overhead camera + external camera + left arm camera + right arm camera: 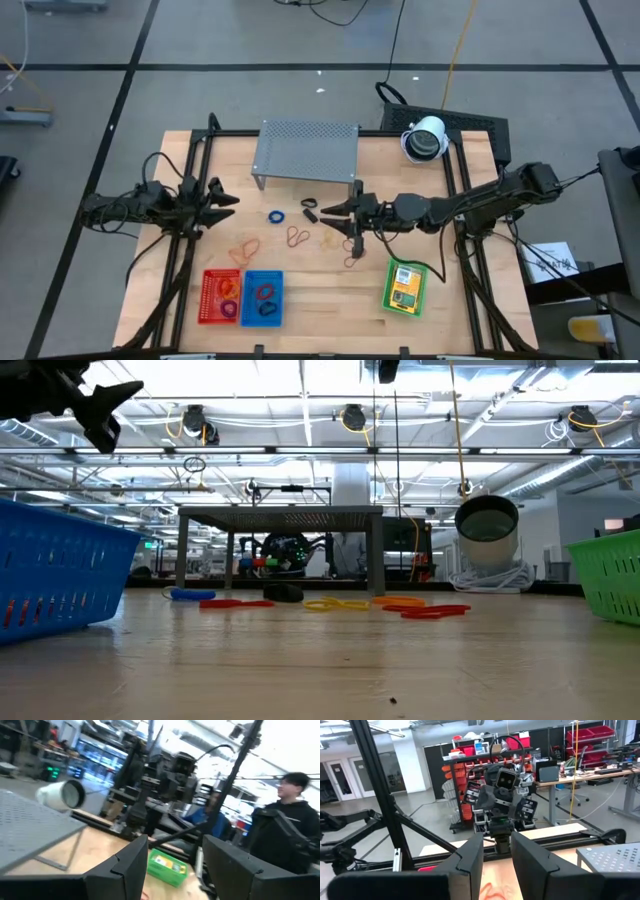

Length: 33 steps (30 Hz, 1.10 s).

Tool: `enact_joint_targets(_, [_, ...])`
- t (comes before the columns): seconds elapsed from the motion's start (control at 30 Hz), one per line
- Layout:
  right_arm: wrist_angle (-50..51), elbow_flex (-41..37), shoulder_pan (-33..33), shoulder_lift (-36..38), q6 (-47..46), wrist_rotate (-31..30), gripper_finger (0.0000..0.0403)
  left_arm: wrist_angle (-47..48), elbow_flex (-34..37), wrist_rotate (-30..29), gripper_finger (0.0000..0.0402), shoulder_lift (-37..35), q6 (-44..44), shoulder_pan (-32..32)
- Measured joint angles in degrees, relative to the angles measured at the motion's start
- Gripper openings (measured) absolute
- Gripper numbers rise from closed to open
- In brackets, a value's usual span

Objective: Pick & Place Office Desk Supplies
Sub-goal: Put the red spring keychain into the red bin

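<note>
My right gripper (337, 211) hovers over the loose rubber bands (297, 237) mid-table, fingers spread and empty, pointing level. My left gripper (226, 198) moves at the table's left edge, fingers parted, seemingly holding nothing.

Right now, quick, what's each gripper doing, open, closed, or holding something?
Left gripper: jaws open, holding nothing, above the table's left side.
Right gripper: jaws open, holding nothing, above the table's middle.
</note>
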<state>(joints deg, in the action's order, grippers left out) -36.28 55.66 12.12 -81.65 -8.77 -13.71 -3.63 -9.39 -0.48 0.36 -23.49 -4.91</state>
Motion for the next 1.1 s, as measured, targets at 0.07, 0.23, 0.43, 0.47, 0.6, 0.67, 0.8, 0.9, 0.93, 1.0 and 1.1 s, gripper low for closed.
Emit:
enact_joint_targets(0.07, [-0.38,0.00,0.00,0.00,0.40,0.06,0.0089,-0.95,0.00,3.38,0.0198,0.00,0.25,0.01])
enact_joint_targets(0.23, [-0.32,0.00,-0.02,0.00,0.45,0.26,0.0089,2.46,-4.58,11.69,0.0198,4.51,-4.75,-0.10])
enact_joint_targets(0.43, [-0.33,0.00,-0.01,-0.02,0.47,0.38,0.0089,24.09,-21.48,13.70,0.0198,26.61,-6.67,-3.80])
enact_joint_targets(0.47, [-0.34,0.00,0.00,-0.02,0.54,0.41,0.0089,26.83,-24.73,14.32,0.0198,31.27,-6.58,-5.02])
enact_joint_targets(0.6, [0.07,0.00,-0.02,-0.02,1.69,0.46,0.0089,37.53,-37.58,13.67,0.0198,48.83,-6.97,-11.37])
enact_joint_targets(0.67, [0.23,0.00,-0.01,-0.02,2.34,0.47,0.0089,41.78,-43.19,11.78,0.0198,56.46,-8.03,-14.45])
enact_joint_targets(0.8, [1.25,0.02,0.18,-0.02,2.39,0.48,0.0089,45.37,-53.16,5.06,0.0198,66.99,-12.85,-20.04])
enact_joint_targets(0.9, [2.78,0.02,0.69,0.35,2.40,0.48,0.0089,46.95,-59.33,-0.19,0.0198,71.76,-19.18,-23.54])
enact_joint_targets(0.93, [3.40,0.02,0.96,0.53,2.40,0.48,0.0089,47.85,-61.11,-1.37,0.0198,73.18,-21.61,-24.55])
enact_joint_targets(1.0, [4.46,0.09,1.43,0.68,2.40,0.50,0.0089,49.86,-63.90,-3.25,0.0198,75.93,-27.09,-26.52])
enact_joint_targets(1.1, [6.73,0.09,2.40,1.42,2.39,0.51,0.0089,52.97,-65.71,-5.38,0.0198,79.39,-36.55,-29.92])
